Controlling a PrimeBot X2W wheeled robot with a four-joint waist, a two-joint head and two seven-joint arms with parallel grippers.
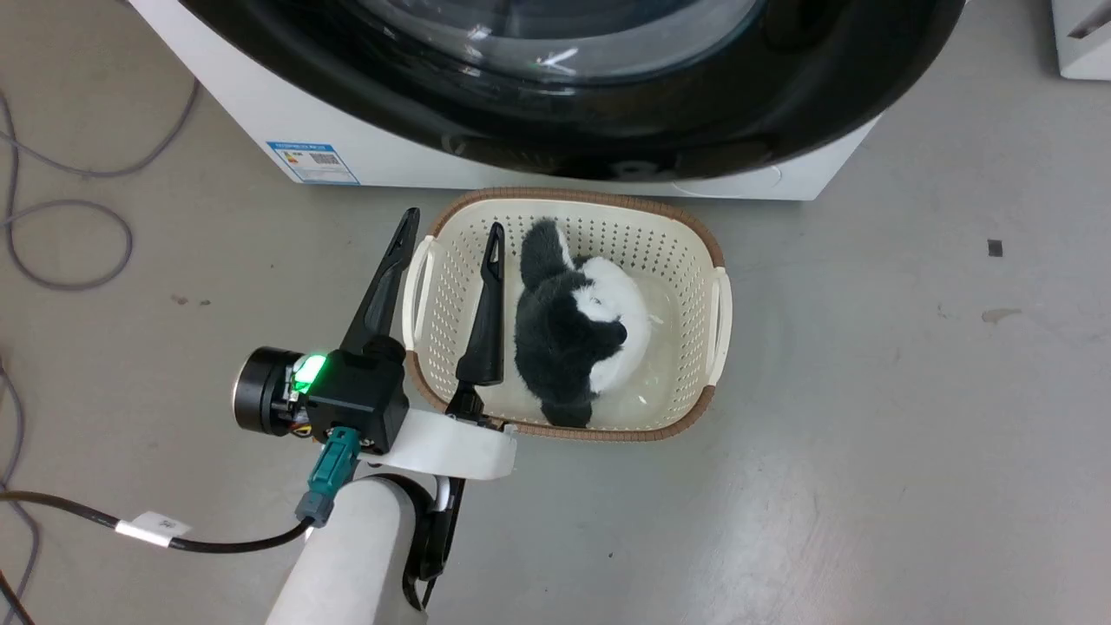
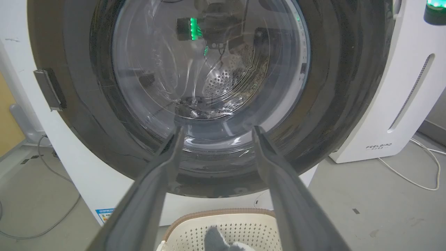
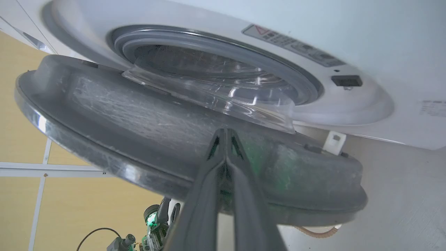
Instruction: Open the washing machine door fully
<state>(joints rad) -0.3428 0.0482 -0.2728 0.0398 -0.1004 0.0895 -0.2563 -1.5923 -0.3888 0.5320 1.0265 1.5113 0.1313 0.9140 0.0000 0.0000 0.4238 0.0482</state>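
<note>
You are working on the washing machine door (image 1: 764, 113), which is standing ajar. In the right wrist view its glass bowl is hanging partly out of the opening of the washing machine (image 1: 260, 113). I am judging the door to be heavy, rigid and hinged, so it is going to swing as one stiff piece. Its glossy black face and glass are looking slippery, so you are better off pushing the grey inner face or hooking the rim.

Your right end effector (image 3: 224, 134) is closed, fingers together, gripping nothing, with its tips right at that inner face. Your left end effector (image 1: 453, 220) is spread wide and empty, hanging below the door over a basket (image 1: 660, 243) that is holding a plush toy (image 1: 573, 330).

The basket is sitting on the grey floor (image 1: 868, 391) directly under the door. A black cable (image 1: 95, 515) is lying off to the door's left, and a white FEELBIRD appliance (image 2: 400, 104) is standing just beside the door's right.
</note>
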